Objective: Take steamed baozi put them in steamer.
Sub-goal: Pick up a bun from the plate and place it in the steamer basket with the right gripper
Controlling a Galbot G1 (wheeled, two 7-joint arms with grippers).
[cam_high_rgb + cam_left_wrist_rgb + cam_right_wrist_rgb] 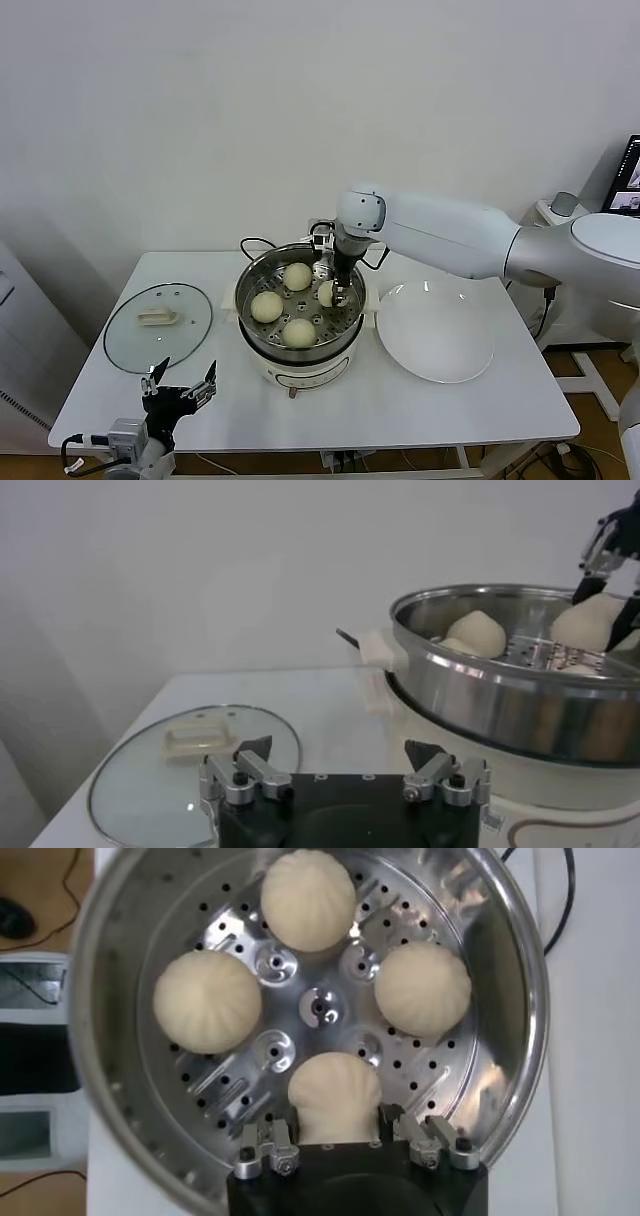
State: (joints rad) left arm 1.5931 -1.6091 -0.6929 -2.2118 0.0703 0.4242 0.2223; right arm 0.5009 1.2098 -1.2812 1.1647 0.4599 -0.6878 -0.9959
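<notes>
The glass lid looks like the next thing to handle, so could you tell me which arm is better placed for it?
Probably left: the left gripper, open, hovers just before the lid, while the right gripper is inside the steamer around a baozi.

I can read no text, label, brand or number anywhere — not on the round shiny stainless-steel steamer pot with its white base (300, 350), nor on the dark monitor screen (630, 180) far right.

Fourth baozi (327, 293): partly hidden behind right gripper (338, 292).
Plate (434, 332): near rim clear of right arm.
Monitor (628, 178): cut by picture edge.
</notes>
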